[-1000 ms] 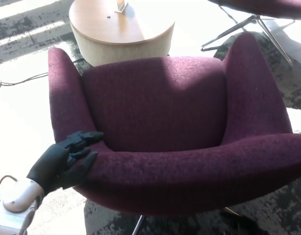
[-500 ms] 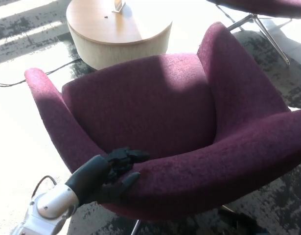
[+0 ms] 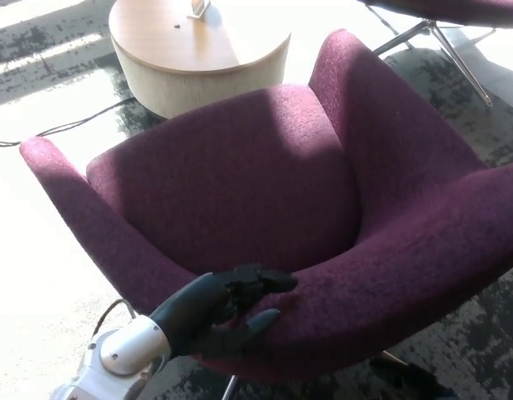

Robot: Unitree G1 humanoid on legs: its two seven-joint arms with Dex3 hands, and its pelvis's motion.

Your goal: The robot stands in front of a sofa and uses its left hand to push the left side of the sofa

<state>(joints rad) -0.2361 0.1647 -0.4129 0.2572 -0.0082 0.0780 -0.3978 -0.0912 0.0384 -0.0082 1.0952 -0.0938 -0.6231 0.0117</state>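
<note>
Purple sofa (image 3: 264,192) fills most of the head view, sitting skewed so its open seat faces up toward the round wooden bench (image 3: 198,50), seat holds nothing. Left hand (image 3: 227,308) comes in from the bottom left with its white wrist cuff low in the corner, black fingers (image 3: 260,279) spread a bit and laid over the near rim at the sofa's left side, thumb pressed on the outer face below. It's pressing flat, not gripping anything. Right hand isn't visible anywhere
</note>
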